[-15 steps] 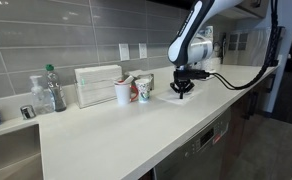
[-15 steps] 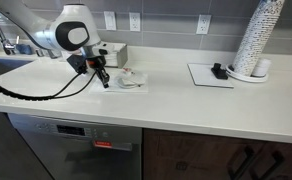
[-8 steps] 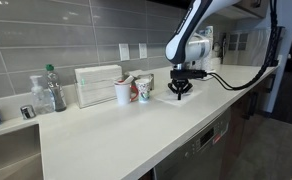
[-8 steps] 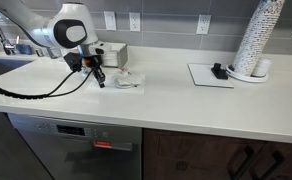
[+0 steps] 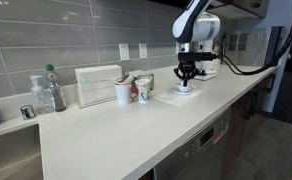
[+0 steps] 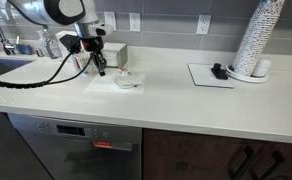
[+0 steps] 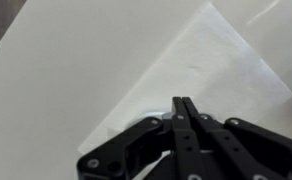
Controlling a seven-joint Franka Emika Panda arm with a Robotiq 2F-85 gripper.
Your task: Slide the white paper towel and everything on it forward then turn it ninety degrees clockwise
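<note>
The white paper towel (image 5: 172, 98) lies flat on the counter; it also shows in an exterior view (image 6: 104, 82) and fills the upper right of the wrist view (image 7: 201, 70). A small low white cup (image 5: 183, 90) stands on it, seen in the exterior view (image 6: 128, 80) too, and only its rim peeks out under the fingers in the wrist view (image 7: 136, 128). My gripper (image 5: 186, 78) hangs just above the cup and towel with its fingers pressed together and nothing between them. It is also in the exterior view (image 6: 101, 71) and the wrist view (image 7: 184, 104).
Two white cups (image 5: 132, 91) and an upright ribbed white box (image 5: 97, 85) stand near the wall. Bottles (image 5: 52, 90) stand by the sink. A tall stack of cups (image 6: 258, 38) and a small black object on a white mat (image 6: 212, 75) sit further along the counter.
The arm has lifted: the gripper was down at the cup and towel and now hangs above them, still closed. The towel and cup lie about where they were.
</note>
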